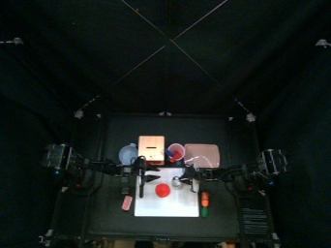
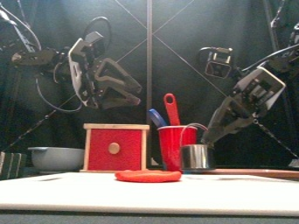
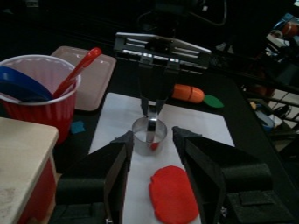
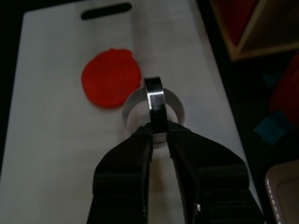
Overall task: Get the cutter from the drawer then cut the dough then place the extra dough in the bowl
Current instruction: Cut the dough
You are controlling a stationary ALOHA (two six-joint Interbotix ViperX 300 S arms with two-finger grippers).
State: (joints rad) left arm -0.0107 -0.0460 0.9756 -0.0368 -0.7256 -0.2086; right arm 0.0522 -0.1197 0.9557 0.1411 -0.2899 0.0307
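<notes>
two arms hang over the board (image 1: 181,205). the right gripper (image 4: 155,122) is clenched on the wire handle of the cutter (image 4: 152,98), which hangs ring-down over the board, just right of the dough (image 4: 114,77) and not over it; whether its rim touches the board cannot be told. the dough, a whole red disc, lies flat on the board's left half. the left gripper (image 3: 158,143) is released, jaws spread wide with nothing between them, above the board's left edge. behind the board stand, from left to right, the bowl (image 2: 52,157), the box (image 2: 117,147), the cup (image 2: 176,144) with a blue knife (image 3: 17,83) and a red knife (image 3: 79,66), and the tray (image 3: 87,74). an orange toy (image 3: 187,92) carrot with a green top lies at the board's right edge.
</notes>
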